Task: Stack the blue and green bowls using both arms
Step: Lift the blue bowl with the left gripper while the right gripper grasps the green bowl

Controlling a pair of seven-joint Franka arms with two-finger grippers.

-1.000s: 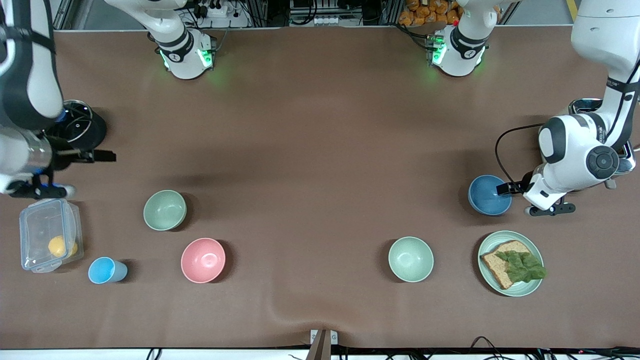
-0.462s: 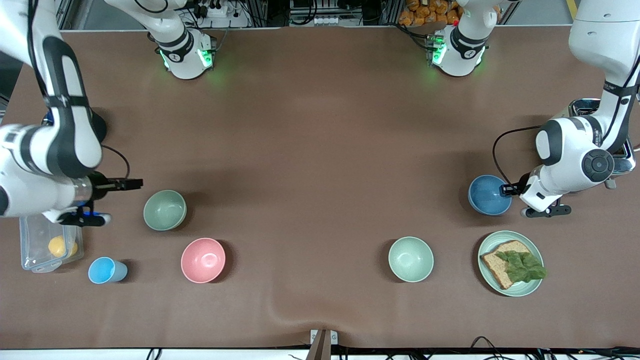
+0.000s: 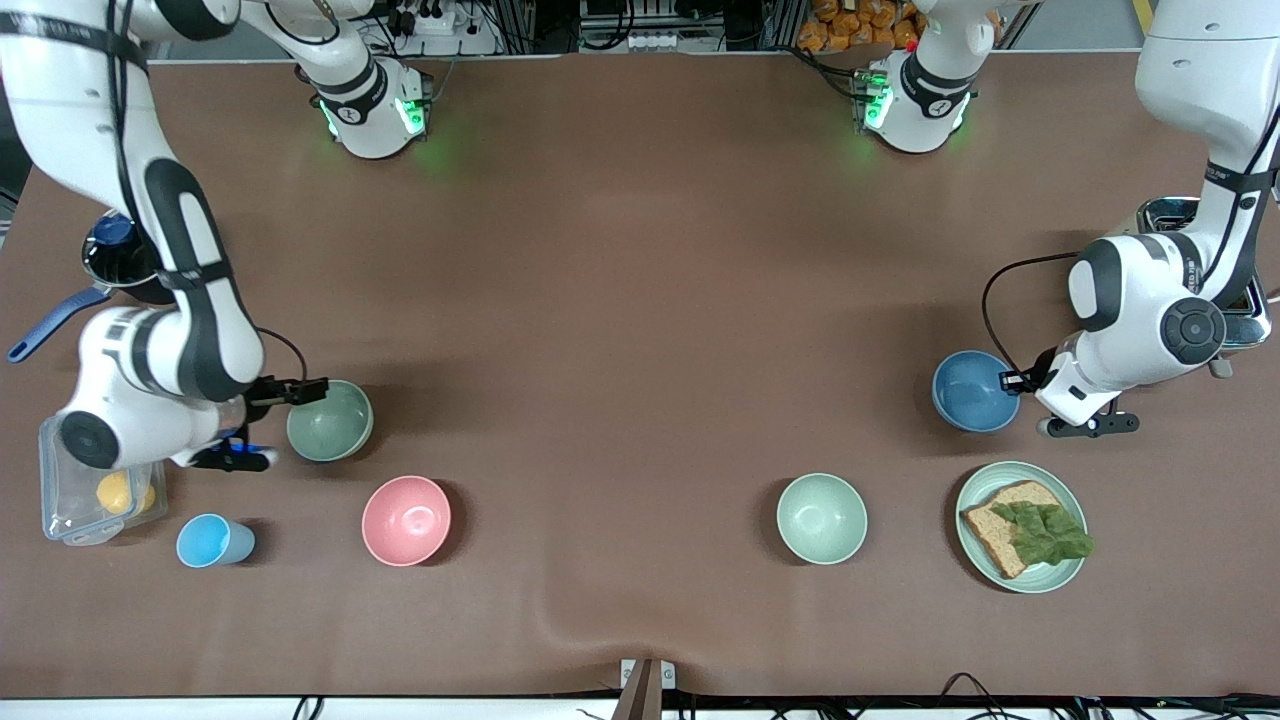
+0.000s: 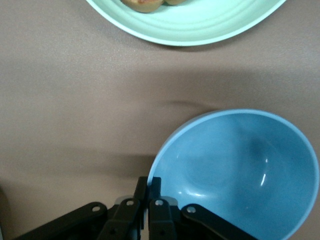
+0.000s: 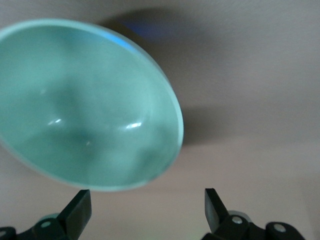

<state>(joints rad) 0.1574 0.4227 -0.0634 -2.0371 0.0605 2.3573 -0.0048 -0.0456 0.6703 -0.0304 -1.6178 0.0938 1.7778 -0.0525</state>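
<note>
The blue bowl [image 3: 972,390] sits toward the left arm's end of the table, farther from the front camera than the plate. My left gripper [image 3: 1012,381] is shut on its rim; in the left wrist view the fingers [image 4: 149,184] pinch the edge of the blue bowl [image 4: 240,170]. A green bowl [image 3: 330,421] sits toward the right arm's end. My right gripper [image 3: 303,390] is open at its rim. In the right wrist view the open gripper [image 5: 146,207] sits just short of the green bowl [image 5: 85,110], not touching it.
A second green bowl [image 3: 822,518] stands beside a pale green plate [image 3: 1070,575] with bread and lettuce. A pink bowl [image 3: 406,520], a light-blue cup [image 3: 212,540] and a clear box [image 3: 70,470] with a yellow item lie near the right arm. A dark pot [image 3: 118,258] stands farther back.
My right arm swung in from the table's end, and its open gripper now reaches the green bowl's rim. My left gripper stayed on the blue bowl, which shifted slightly.
</note>
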